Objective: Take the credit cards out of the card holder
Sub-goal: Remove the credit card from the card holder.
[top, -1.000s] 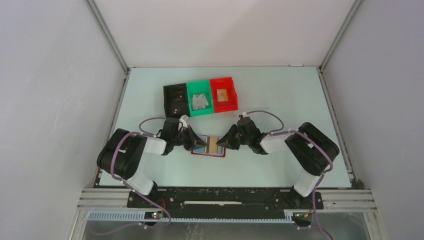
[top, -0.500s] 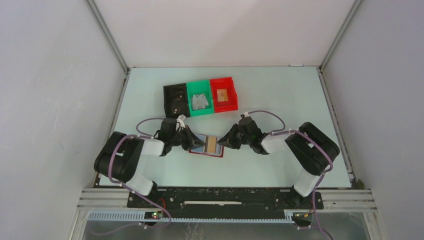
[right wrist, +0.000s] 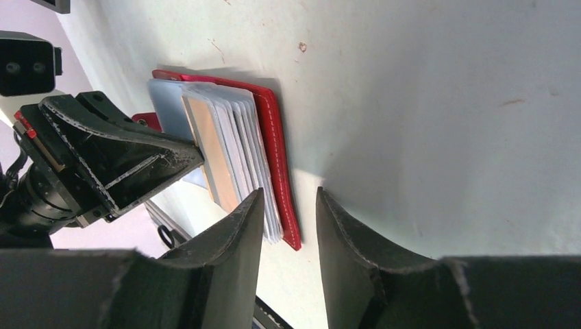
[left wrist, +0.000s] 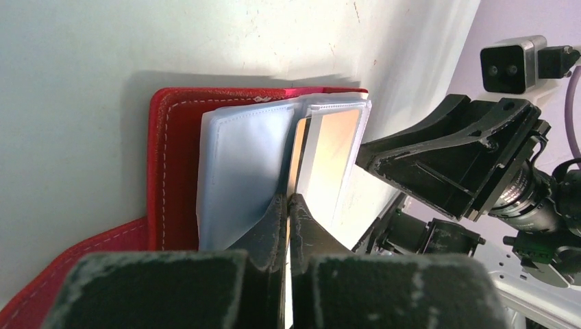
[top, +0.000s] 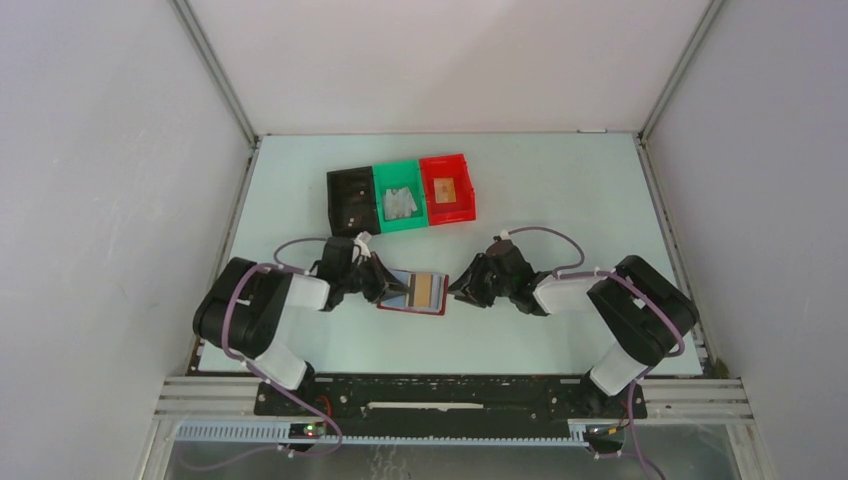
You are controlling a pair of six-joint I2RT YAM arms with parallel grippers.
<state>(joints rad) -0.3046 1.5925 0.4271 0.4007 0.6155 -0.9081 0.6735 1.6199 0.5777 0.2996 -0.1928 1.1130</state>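
The left gripper (top: 386, 287) has its fingers (left wrist: 274, 226) pressed together with no gap, their tips on the near edge of the clear plastic sleeves (left wrist: 240, 171) of the card holder (top: 412, 309). I cannot tell whether a sleeve leaf is pinched between them. The right gripper (top: 459, 290) is spread partway. In the right wrist view its two fingers (right wrist: 240, 226) stand apart with the card holder's red edge and a sleeve corner showing between them, holding and touching nothing.

The dark-red card holder lies open and flat at the centre of the top view, with its long axis running left to right across the frame and slightly tilted. A tan card (top: 426, 290) shows on its right half and a pale blue leaf on its left.

The left gripper sits on the holder's left end. The right gripper is just off the right end, its tips pointing at the fanned sleeve edges (right wrist: 240, 151) but apart from them. Black, green and red bins (top: 400, 198) stand in a row higher in the frame.
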